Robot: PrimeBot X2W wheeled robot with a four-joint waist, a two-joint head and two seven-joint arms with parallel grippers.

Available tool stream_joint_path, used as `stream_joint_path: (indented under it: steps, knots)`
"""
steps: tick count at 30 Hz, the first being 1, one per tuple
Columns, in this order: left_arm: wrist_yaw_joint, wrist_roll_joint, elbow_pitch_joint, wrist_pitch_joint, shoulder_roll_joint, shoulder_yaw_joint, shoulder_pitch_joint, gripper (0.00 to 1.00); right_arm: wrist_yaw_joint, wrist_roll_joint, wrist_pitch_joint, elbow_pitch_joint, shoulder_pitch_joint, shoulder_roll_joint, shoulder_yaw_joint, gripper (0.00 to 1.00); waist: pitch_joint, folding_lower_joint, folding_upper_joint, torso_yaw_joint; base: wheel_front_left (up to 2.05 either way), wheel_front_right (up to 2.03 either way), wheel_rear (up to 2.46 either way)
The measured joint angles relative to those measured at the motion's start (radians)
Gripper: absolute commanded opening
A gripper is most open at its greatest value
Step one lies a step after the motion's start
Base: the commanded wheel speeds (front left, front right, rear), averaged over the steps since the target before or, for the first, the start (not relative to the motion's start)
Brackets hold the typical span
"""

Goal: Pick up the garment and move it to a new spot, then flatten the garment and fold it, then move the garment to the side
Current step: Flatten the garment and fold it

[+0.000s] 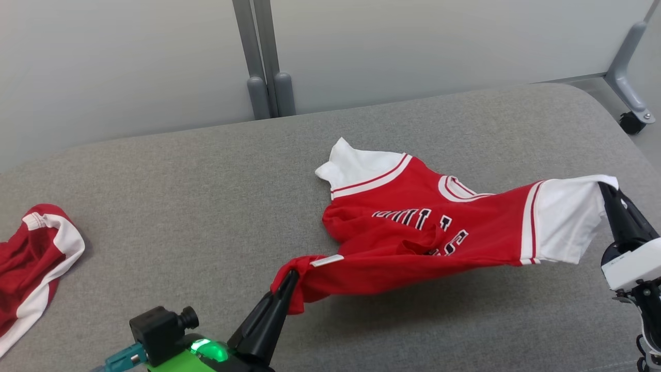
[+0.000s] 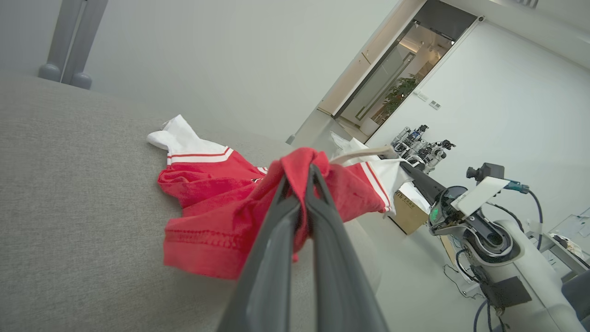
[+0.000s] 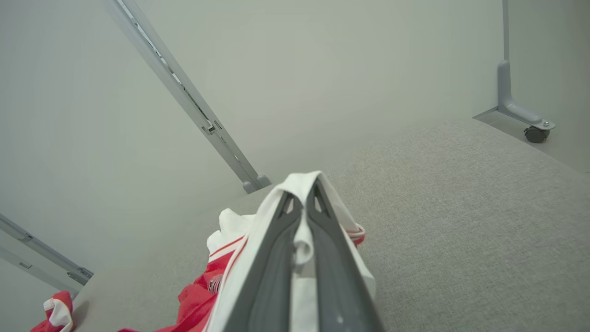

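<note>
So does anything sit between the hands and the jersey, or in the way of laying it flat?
Nothing between them: the left hand holds the jersey by its red hem, the right hand by a white sleeve. A second red-and-white garment lies far left on the grey surface, apart from it, a possible obstacle only leftward.

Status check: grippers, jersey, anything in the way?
Left gripper shut on jersey hem, right gripper shut on white sleeve. Jersey stretched between them. Second red garment far left, apart.

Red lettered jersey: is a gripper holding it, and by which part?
Both hold the red jersey: left gripper its hem corner, right gripper its white sleeve.
</note>
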Motion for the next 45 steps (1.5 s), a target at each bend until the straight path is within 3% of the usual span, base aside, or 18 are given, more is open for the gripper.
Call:
stream_joint_path:
  steps: [6,11,20,28,45]
  knots:
    - [-0.019,-0.072,-0.134,0.068,0.058,-0.021,0.032,0.0,0.0,0.024,0.029,-0.107,-0.002,0.025,-0.077,0.0,0.0,0.0,0.0,-0.003,0.0,0.0,0.0]
    - [-0.027,-0.113,-0.17,0.096,0.113,-0.022,0.071,0.0,0.0,-0.003,0.059,-0.129,-0.02,0.008,-0.135,0.0,0.002,0.0,0.0,-0.006,0.0,0.0,0.0]
    - [-0.041,-0.224,-0.13,0.074,0.085,-0.039,0.132,0.0,0.0,-0.026,0.097,-0.139,-0.032,-0.005,-0.163,0.0,0.009,0.0,0.0,-0.001,0.0,0.0,0.0]
    - [-0.046,-0.253,-0.027,0.046,0.046,-0.079,0.137,0.0,0.0,-0.038,0.109,-0.137,-0.031,-0.008,-0.16,0.0,0.015,0.0,0.0,0.008,0.0,0.0,0.0]
    - [-0.05,-0.273,0.059,-0.033,0.059,-0.051,0.117,0.0,0.0,-0.057,0.104,-0.109,-0.026,-0.012,-0.14,0.0,0.019,0.0,0.0,0.032,0.0,0.0,0.0]
